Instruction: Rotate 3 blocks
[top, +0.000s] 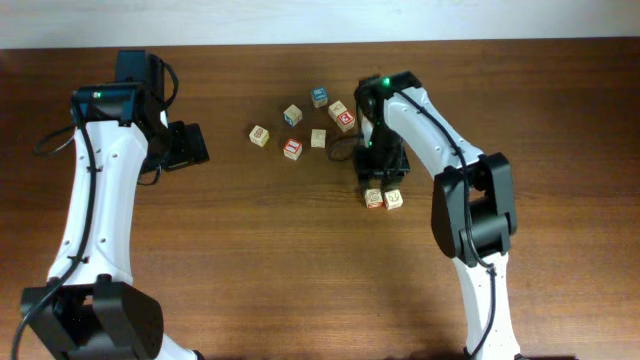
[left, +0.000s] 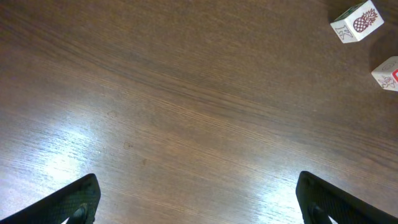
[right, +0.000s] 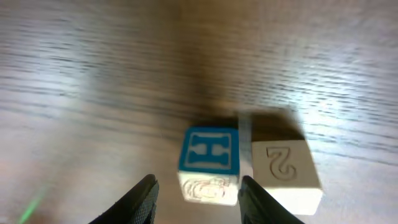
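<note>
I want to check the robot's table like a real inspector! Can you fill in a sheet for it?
Surface: brown wood table.
Job's things: nine blocks; seven scattered mid-table, and the H block and 2 block side by side.
Clutter: nothing seen.
Grippers: left gripper wide open, nothing between its fingers; right gripper open, fingers either side of the H block.
Cables: black cable loops at the table's left.
Surroundings: pale strip beyond the far edge.

Robot lab bench: 2 white arms, a wood-grain table, scattered toy blocks.
</note>
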